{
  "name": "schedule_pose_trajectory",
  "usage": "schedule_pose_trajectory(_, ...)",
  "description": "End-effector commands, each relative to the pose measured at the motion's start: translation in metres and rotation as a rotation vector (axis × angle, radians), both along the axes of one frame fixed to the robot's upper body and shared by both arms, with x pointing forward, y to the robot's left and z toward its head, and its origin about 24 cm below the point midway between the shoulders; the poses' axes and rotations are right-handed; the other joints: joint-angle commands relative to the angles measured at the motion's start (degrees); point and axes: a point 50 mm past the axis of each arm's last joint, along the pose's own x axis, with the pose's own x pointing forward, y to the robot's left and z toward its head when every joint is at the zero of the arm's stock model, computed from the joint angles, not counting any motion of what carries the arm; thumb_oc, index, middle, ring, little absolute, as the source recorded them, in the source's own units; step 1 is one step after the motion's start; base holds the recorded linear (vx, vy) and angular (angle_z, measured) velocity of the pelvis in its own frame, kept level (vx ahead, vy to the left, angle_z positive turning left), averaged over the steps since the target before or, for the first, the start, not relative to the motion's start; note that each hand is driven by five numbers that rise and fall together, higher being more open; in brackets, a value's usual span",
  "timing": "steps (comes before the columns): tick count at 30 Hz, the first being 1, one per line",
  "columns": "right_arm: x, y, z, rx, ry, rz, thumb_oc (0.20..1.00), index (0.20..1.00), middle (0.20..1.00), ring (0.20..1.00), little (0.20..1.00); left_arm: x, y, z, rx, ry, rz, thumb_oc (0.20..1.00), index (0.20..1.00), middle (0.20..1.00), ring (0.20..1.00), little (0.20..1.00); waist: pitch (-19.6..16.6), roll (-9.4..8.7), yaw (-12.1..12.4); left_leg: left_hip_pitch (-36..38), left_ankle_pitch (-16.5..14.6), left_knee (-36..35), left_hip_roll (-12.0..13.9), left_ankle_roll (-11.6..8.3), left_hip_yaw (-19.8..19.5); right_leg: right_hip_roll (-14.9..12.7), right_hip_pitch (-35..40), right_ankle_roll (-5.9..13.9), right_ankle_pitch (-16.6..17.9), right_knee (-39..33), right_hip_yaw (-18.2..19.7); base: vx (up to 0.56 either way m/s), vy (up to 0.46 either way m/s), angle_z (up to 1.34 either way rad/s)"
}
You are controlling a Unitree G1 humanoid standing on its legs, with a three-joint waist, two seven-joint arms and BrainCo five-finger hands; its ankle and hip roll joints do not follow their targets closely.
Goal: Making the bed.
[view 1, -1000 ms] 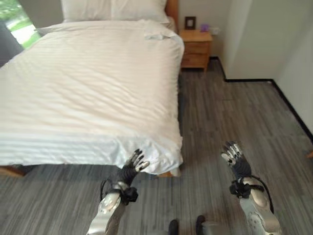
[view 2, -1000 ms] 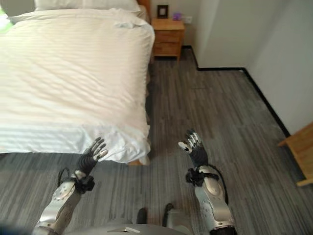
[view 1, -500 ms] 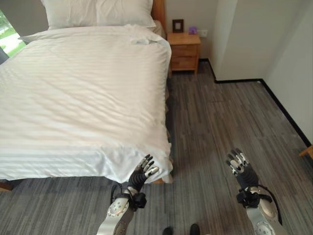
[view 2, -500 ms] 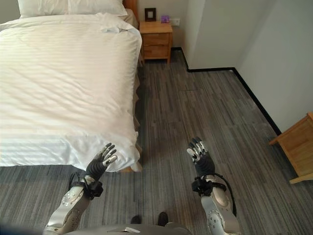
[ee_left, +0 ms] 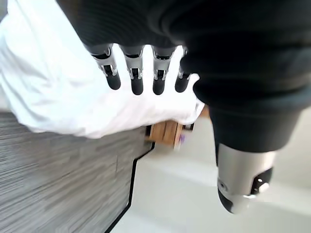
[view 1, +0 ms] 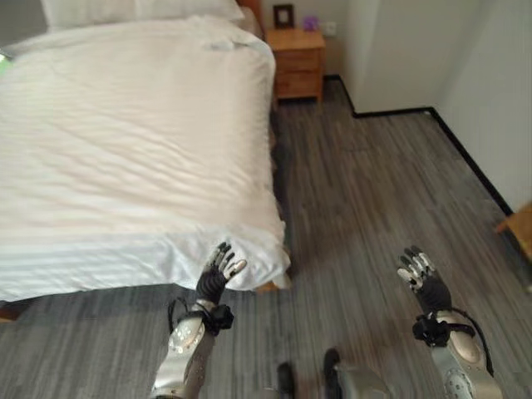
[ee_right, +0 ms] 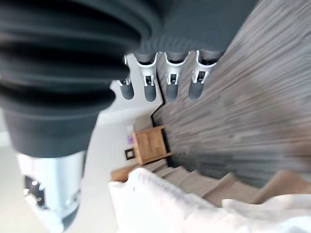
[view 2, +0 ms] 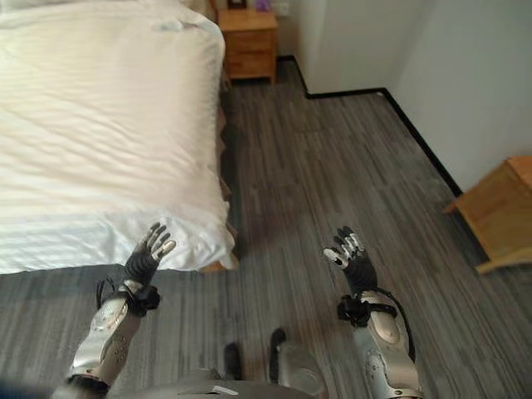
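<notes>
A bed with a white striped duvet (view 1: pixel 133 141) fills the left of the eye views, and white pillows (view 1: pixel 141 8) lie at its head. The duvet's near right corner (view 1: pixel 258 266) hangs over the foot of the bed. My left hand (view 1: pixel 218 270) is open, fingers straight, raised just in front of that corner without holding it; its fingers (ee_left: pixel 137 73) show against the white cloth (ee_left: pixel 58 97) in the left wrist view. My right hand (view 1: pixel 422 278) is open over the grey floor, well to the right of the bed, fingers (ee_right: pixel 167 73) straight.
A wooden nightstand (view 1: pixel 298 62) stands by the head of the bed against the far wall. A wooden piece of furniture (view 2: pixel 499 212) sits at the right by the white wall. Grey plank floor (view 1: pixel 374 191) runs between the bed and the wall.
The camera has shifted, so the bed sits further left and higher in view. Both hands stay open and raised; the left one keeps by the duvet's corner.
</notes>
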Motion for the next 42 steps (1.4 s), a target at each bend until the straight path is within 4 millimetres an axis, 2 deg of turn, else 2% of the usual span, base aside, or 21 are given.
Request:
schedule_pose_trajectory(1,0.004,0.004,0.016,0.023,-0.106,-0.008,1.0,1.0,1.0,1.0,1.0,0.003,0.021,0.014,0.063,-0.072,0.042,1.0,1.0,1.0,1.0,1.0,-1.4,-0.73,1.0,4.9,-6.6,1.9,2.8,-1.86,-4.8,-4.0,12.6,1.1,3.2,-11.7,-4.0,0.04,-0.293,-0.54)
schedule_pose_trajectory(3,0.004,0.006,0.012,0.056,-0.091,-0.014,1.0,1.0,1.0,1.0,1.0,-0.001,0.023,0.011,0.065,-0.055,0.052,1.0,1.0,1.0,1.0,1.0,-2.4,-2.41,1.2,3.8,-5.3,2.1,4.2,-3.45,-4.5,-1.4,14.6,1.83,0.2,-16.5,-1.9,0.04,-0.571,-0.02)
schedule_pose_trajectory(5,0.003,0.009,0.012,0.078,-0.091,0.027,1.0,1.0,1.0,1.0,1.0,-0.007,0.026,0.004,0.045,-0.03,0.079,1.0,1.0,1.0,1.0,1.0,-2.5,-3.8,1.7,3.8,-3.0,3.3,6.7,-5.34,-2.9,1.0,16.1,0.93,0.1,-19.8,-1.9,0.04,-0.664,0.01)
schedule_pose_trajectory(7,0.002,-0.002,0.014,0.033,-0.088,0.024,1.0,1.0,1.0,1.0,1.0,-0.007,0.022,0.001,-0.01,-0.026,0.087,1.0,1.0,1.0,1.0,1.0,-2.1,-4.64,1.5,1.8,0.1,8.7,7.8,-6.01,-3.0,2.3,17.7,-0.6,-0.1,-21.2,-2.6,0.03,-0.499,-0.03)
schedule_pose_trajectory(9,0.0,-0.007,0.014,0.022,-0.087,0.011,1.0,1.0,1.0,1.0,1.0,-0.007,0.017,-0.002,-0.034,-0.021,0.08,1.0,1.0,1.0,1.0,1.0,-1.9,-4.82,0.9,0.7,0.3,11.7,8.3,-6.04,-2.1,2.5,18.7,-1.18,-0.2,-21.8,-4.0,0.02,-0.297,0.43)
schedule_pose_trajectory(10,-0.004,-0.018,0.01,0.011,-0.055,-0.019,1.0,1.0,1.0,1.0,1.0,-0.006,0.005,-0.001,-0.041,-0.031,0.015,1.0,1.0,1.0,1.0,1.0,-1.5,-5.12,0.7,-1.2,-1.1,16.7,6.2,-5.53,-3.0,2.6,19.8,-1.58,-0.1,-22.9,-3.9,0.01,-0.212,0.55)
schedule_pose_trajectory(11,-0.004,-0.018,0.01,0.012,-0.056,-0.019,1.0,1.0,1.0,1.0,1.0,-0.006,0.005,-0.001,-0.041,-0.031,0.015,1.0,1.0,1.0,1.0,1.0,-1.6,-5.16,0.7,-1.3,-1.1,16.7,6.2,-5.49,-3.0,2.6,19.8,-1.57,0.0,-23.0,-4.0,0.01,-0.237,0.43)
schedule_pose_trajectory(12,-0.005,-0.021,0.008,0.008,-0.042,-0.029,1.0,1.0,1.0,1.0,1.0,-0.006,0.003,-0.001,-0.039,-0.031,0.001,1.0,1.0,1.0,1.0,1.0,-1.7,-5.08,0.8,-2.5,-2.2,17.5,4.1,-5.4,-5.0,2.6,19.8,-1.46,0.2,-23.2,-3.7,0.0,-0.042,0.02)
schedule_pose_trajectory(13,-0.007,-0.024,0.006,0.012,-0.031,-0.039,1.0,1.0,1.0,1.0,1.0,-0.007,-0.001,-0.003,-0.05,-0.018,-0.019,1.0,1.0,1.0,1.0,1.0,-2.1,-4.98,0.5,-3.2,-5.3,15.9,0.5,-4.36,-5.5,2.7,19.9,-1.03,0.6,-23.8,-3.7,0.0,-0.041,-0.11)
schedule_pose_trajectory(14,-0.007,-0.024,0.006,0.012,-0.031,-0.039,1.0,1.0,1.0,1.0,1.0,-0.007,-0.001,-0.003,-0.05,-0.018,-0.02,1.0,1.0,1.0,1.0,1.0,-2.1,-4.99,0.5,-3.1,-5.3,15.8,0.5,-4.32,-5.5,2.7,19.9,-0.99,0.6,-23.8,-3.7,0.01,0.011,-0.15)
schedule_pose_trajectory(15,-0.009,-0.024,0.004,0.01,-0.023,-0.046,1.0,1.0,1.0,1.0,1.0,-0.007,-0.003,-0.005,-0.046,-0.013,-0.032,1.0,1.0,1.0,1.0,1.0,-2.6,-4.74,0.5,-2.9,-6.7,14.1,-1.5,-3.56,-4.9,3.0,19.8,-0.64,0.7,-24.1,-3.8,0.02,0.089,0.05)
schedule_pose_trajectory(16,-0.011,-0.025,0.004,0.014,-0.027,-0.072,1.0,1.0,1.0,1.0,1.0,-0.006,-0.006,-0.006,-0.03,-0.001,-0.055,1.0,1.0,1.0,1.0,1.0,-3.3,-3.72,-0.5,-2.1,-7.8,11.8,-2.6,-2.34,-0.1,3.7,18.9,-0.11,0.6,-23.1,-4.1,0.04,0.127,0.14)
schedule_pose_trajectory(17,-0.013,-0.025,0.002,0.04,-0.023,-0.087,1.0,1.0,1.0,1.0,1.0,-0.006,-0.008,-0.008,-0.043,0.006,-0.063,1.0,1.0,1.0,1.0,1.0,-3.7,-3.18,-1.1,-0.5,-8.0,9.3,-2.4,-1.99,2.5,4.2,18.8,0.19,0.4,-22.9,-4.0,0.06,0.156,0.29)
schedule_pose_trajectory(25,-0.014,-0.015,-0.003,0.06,-0.005,-0.073,1.0,1.0,1.0,1.0,1.0,-0.003,-0.013,-0.006,0.005,0.007,-0.098,1.0,1.0,1.0,1.0,1.0,-4.2,-3.19,-1.8,1.3,-7.1,6.5,-3.2,-1.94,0.3,4.5,19.9,0.62,0.9,-24.1,-4.7,0.03,0.076,0.16)
schedule_pose_trajectory(27,-0.01,-0.002,-0.008,0.108,0.007,-0.02,1.0,1.0,1.0,1.0,1.0,-0.005,-0.008,-0.007,-0.005,0.01,-0.09,1.0,1.0,1.0,1.0,1.0,-4.8,-3.17,-0.7,3.2,-5.4,0.4,-4.2,-1.11,-1.8,4.7,19.6,1.43,1.4,-24.7,-4.9,0.06,0.207,-0.02)
schedule_pose_trajectory(32,-0.001,0.003,0.001,0.158,-0.048,-0.019,1.0,1.0,1.0,1.0,1.0,-0.007,0.002,-0.007,0.026,0.019,-0.047,1.0,1.0,1.0,1.0,1.0,-4.5,-2.39,0.2,2.9,-5.5,-0.2,-4.4,-0.71,-1.1,3.8,18.1,2.17,0.7,-22.2,-5.6,0.07,0.129,0.07)
schedule_pose_trajectory(35,0.003,0.006,0.006,0.135,-0.067,-0.008,1.0,1.0,1.0,1.0,1.0,-0.006,0.008,-0.006,0.029,0.017,-0.014,1.0,1.0,1.0,1.0,1.0,-3.7,-1.8,0.7,2.9,-6.2,-0.2,-4.1,0.06,-0.7,2.6,14.6,2.58,-0.7,-14.8,-6.2,0.07,0.074,0.02)
schedule_pose_trajectory(36,0.005,0.008,0.01,0.124,-0.084,0.0,1.0,1.0,1.0,1.0,1.0,-0.006,0.012,-0.005,0.045,0.017,0.01,1.0,1.0,1.0,1.0,1.0,-2.4,-1.23,0.6,4.0,-7.2,-0.2,-4.1,0.87,0.3,1.0,10.0,4.07,0.5,-4.2,-6.4,0.13,0.071,0.02)
schedule_pose_trajectory(38,0.005,0.009,0.014,0.118,-0.101,0.002,1.0,1.0,1.0,1.0,1.0,-0.005,0.017,-0.003,0.057,0.004,0.044,1.0,1.0,1.0,1.0,1.0,-0.7,-1.25,0.2,5.4,-8.0,-0.2,-4.0,1.06,1.7,0.4,5.2,5.65,3.1,0.7,-5.3,0.26,0.018,-0.22)
schedule_pose_trajectory(39,0.004,0.009,0.016,0.136,-0.115,-0.006,1.0,1.0,1.0,1.0,1.0,-0.003,0.02,0.003,0.053,-0.021,0.062,1.0,1.0,1.0,1.0,1.0,-0.1,-0.53,-0.4,7.2,-9.1,-0.2,-3.1,0.39,2.5,1.0,4.3,5.8,3.4,-5.0,-5.2,0.27,-0.035,-0.31)
schedule_pose_trajectory(42,0.002,0.007,0.016,0.142,-0.116,-0.022,1.0,1.0,1.0,1.0,1.0,0.0,0.024,0.007,0.066,-0.036,0.071,1.0,1.0,1.0,1.0,1.0,0.1,-0.18,-1.0,9.4,-10.1,-0.2,-2.4,-0.49,3.4,2.9,4.6,5.26,3.9,-11.7,-3.2,0.37,-0.107,-0.33)
